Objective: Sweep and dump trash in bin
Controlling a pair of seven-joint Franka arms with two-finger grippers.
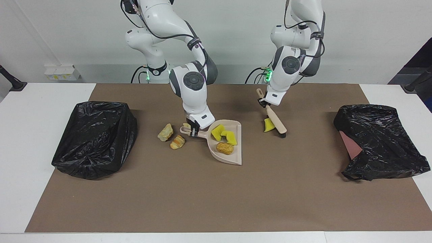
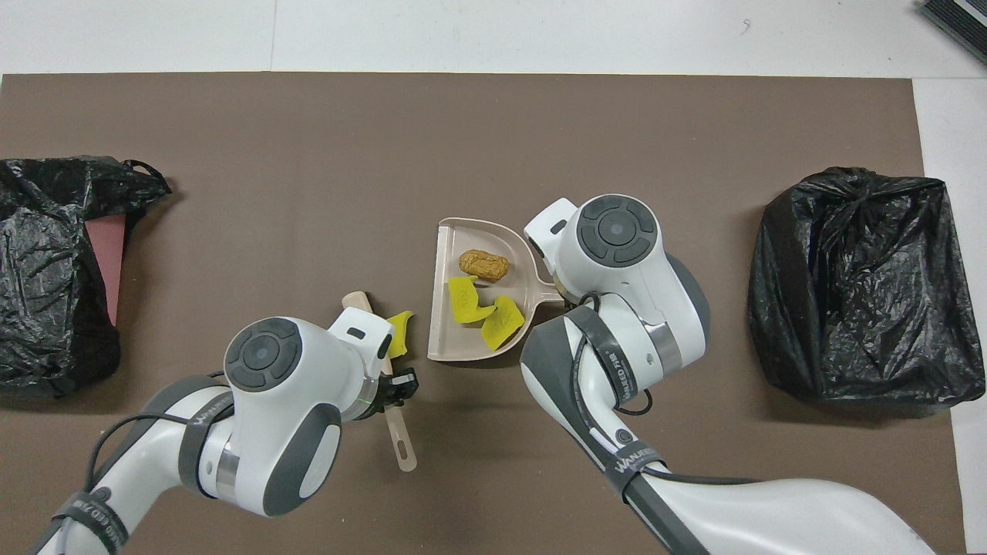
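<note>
1. Left gripper (image 1: 264, 103) is pinching the brush (image 1: 276, 123) by its handle; I'm seeing its bristles touching a yellow sponge (image 1: 268, 125).
2. Right gripper (image 1: 193, 131) is clamping the dustpan (image 1: 237, 158) handle.
3. Two sponges (image 1: 224, 133) and a bread lump (image 1: 224, 148) are lying in the pan.
4. Two lumps (image 1: 171, 136) are sitting at the pan's nine o'clock in the facing view.
5. Bin (image 1: 95, 138) is sitting at the right arm's end.
</note>
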